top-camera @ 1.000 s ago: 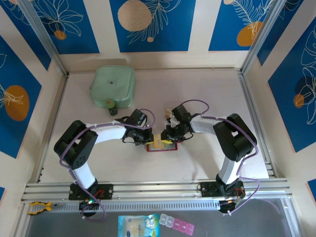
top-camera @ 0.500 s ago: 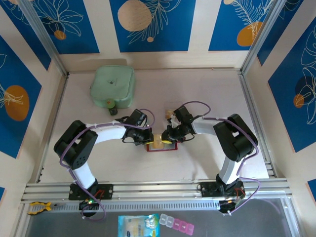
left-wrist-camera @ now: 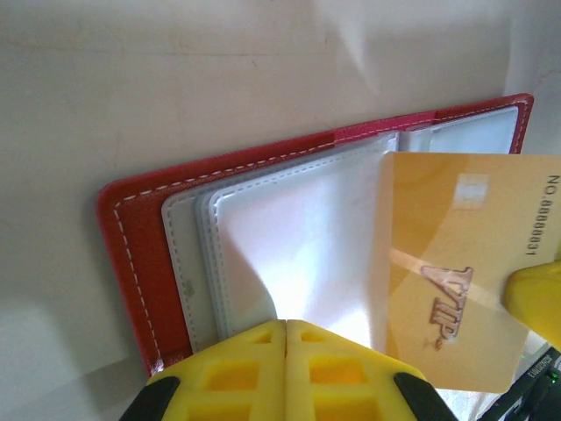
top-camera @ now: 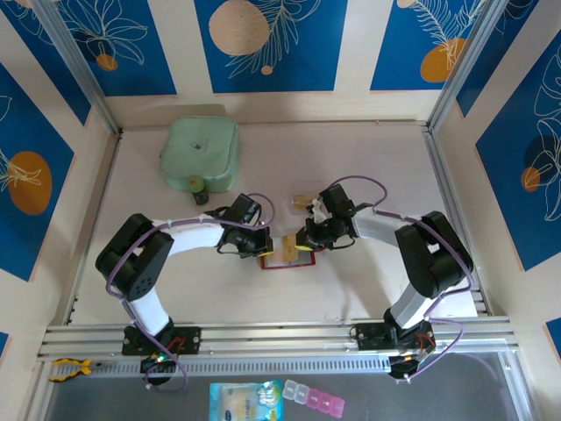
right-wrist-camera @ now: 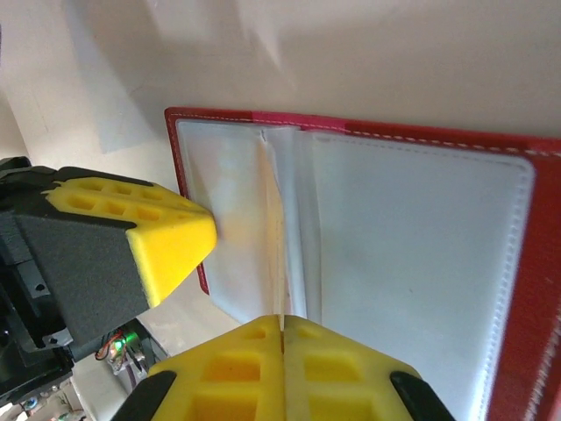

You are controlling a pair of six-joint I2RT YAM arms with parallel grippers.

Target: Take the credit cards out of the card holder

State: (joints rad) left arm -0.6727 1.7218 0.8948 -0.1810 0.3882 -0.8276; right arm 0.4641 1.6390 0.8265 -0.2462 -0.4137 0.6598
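Looking from the top, the right pincer (top-camera: 301,244) has squeezed shut on the gold card (top-camera: 287,244), tugging it from the red card holder (top-camera: 282,263) on the tabletop (top-camera: 368,167). Left wrist: left pincer (left-wrist-camera: 287,342) shut, pressing the holder. Right wrist: card pinched edge-on.

Left wrist: gold card (left-wrist-camera: 438,263), over card holder (left-wrist-camera: 131,237) right half, cut by frame edge; number incomplete. Card holder lower edge hidden behind left gripper (left-wrist-camera: 287,333). Right wrist: card holder right end out of frame.
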